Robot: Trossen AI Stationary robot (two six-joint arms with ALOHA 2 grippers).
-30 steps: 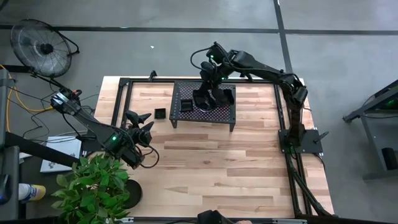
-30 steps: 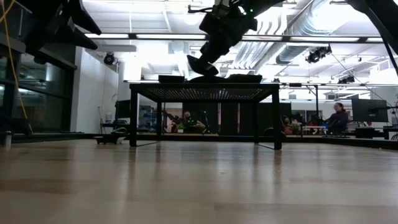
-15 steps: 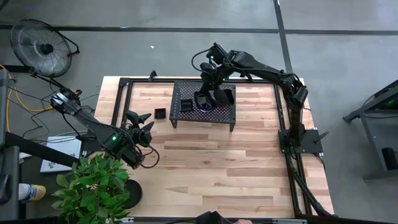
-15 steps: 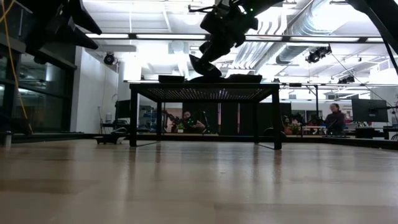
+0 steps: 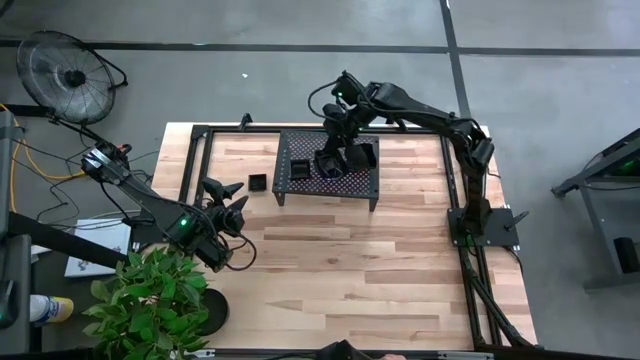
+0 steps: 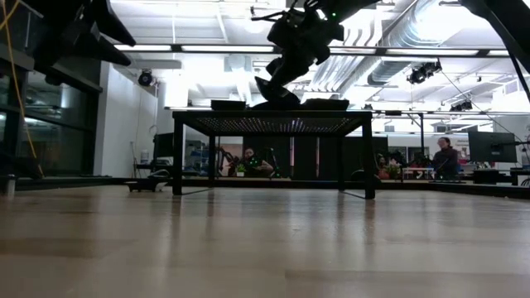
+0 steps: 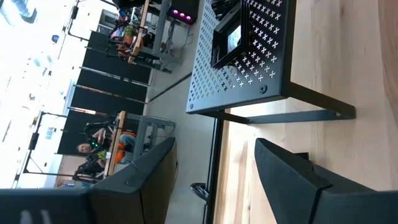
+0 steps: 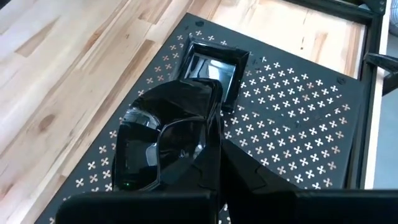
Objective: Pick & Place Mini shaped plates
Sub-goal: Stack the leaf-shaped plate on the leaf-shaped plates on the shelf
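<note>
The right gripper (image 5: 330,160) hides much of what it carries — seemingly a glossy dish (image 8: 163,144) clamped between its fingers, above the mesh rack (image 8: 292,140) on the wooden surface (image 5: 340,250). A square plate (image 8: 211,65) lies beyond them. The left gripper (image 5: 225,200) waits near another plate (image 5: 258,182), fingers wide.

A fan (image 5: 68,64) stands off the table's (image 5: 340,260) far left corner; a potted plant (image 5: 150,305) sits at its near left.

The right claw (image 8: 211,155) hides most of the glossy plate (image 8: 158,146) it holds.
</note>
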